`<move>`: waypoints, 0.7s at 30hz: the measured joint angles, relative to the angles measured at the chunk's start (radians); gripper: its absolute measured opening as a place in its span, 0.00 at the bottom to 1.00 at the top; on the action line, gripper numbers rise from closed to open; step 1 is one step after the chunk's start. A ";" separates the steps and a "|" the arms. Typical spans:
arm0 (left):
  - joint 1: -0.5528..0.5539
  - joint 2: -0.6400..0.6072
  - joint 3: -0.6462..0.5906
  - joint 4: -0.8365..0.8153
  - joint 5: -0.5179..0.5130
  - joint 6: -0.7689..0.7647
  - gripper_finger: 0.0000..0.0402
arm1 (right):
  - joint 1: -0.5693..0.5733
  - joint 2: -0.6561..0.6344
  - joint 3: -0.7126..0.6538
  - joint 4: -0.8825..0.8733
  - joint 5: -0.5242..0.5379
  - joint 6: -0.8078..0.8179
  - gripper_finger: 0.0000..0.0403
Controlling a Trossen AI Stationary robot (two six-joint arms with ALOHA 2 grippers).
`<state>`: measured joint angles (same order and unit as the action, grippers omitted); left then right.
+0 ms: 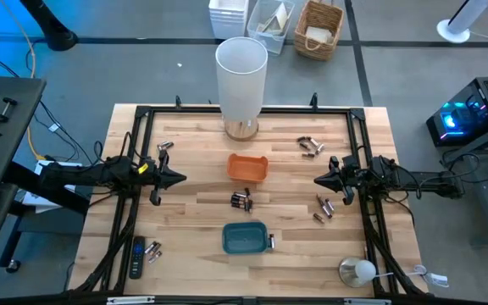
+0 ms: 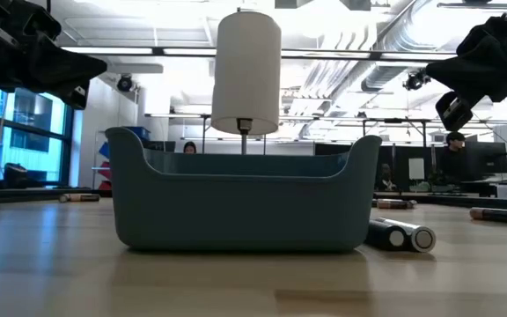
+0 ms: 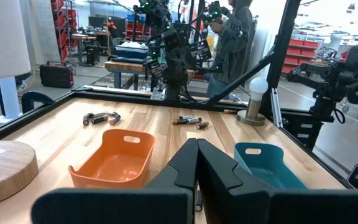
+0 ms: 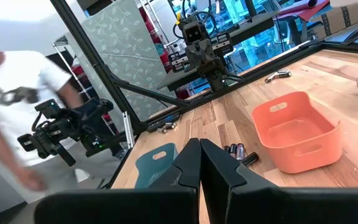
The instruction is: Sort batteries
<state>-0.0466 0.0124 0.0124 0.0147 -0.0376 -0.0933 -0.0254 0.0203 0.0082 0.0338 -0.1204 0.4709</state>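
Small dark and silvery batteries lie in loose clusters on the wooden table: one in the middle [image 1: 241, 200] [image 4: 235, 151], others at the far right [image 1: 310, 146], the right [image 1: 324, 207], the far left [image 1: 164, 147] and the near left [image 1: 152, 249]. An orange tray [image 1: 247, 167] [image 3: 114, 158] sits beyond the middle cluster and a teal tray [image 1: 245, 238] [image 2: 236, 202] nearer than it. My left gripper [image 1: 179, 179] [image 3: 197, 149] hovers shut at the left side, pointing toward the middle. My right gripper [image 1: 320, 180] [image 4: 199, 149] hovers shut opposite it, at the right.
A lamp with a tall white shade [image 1: 241, 76] stands on a round wooden base [image 1: 241, 129] at the far edge. A flat black remote [image 1: 135, 257] lies near left, and a light bulb on a stand [image 1: 358, 271] near right. A black frame [image 1: 142, 110] borders the table. People stand beyond it.
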 joint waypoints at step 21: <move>0.000 0.033 0.000 0.414 -0.046 -0.275 0.00 | 0.000 0.000 0.000 0.000 0.000 0.000 0.00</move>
<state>-0.0466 0.0450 0.0125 0.4291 -0.0833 -0.3678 -0.0254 0.0200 0.0082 0.0338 -0.1200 0.4709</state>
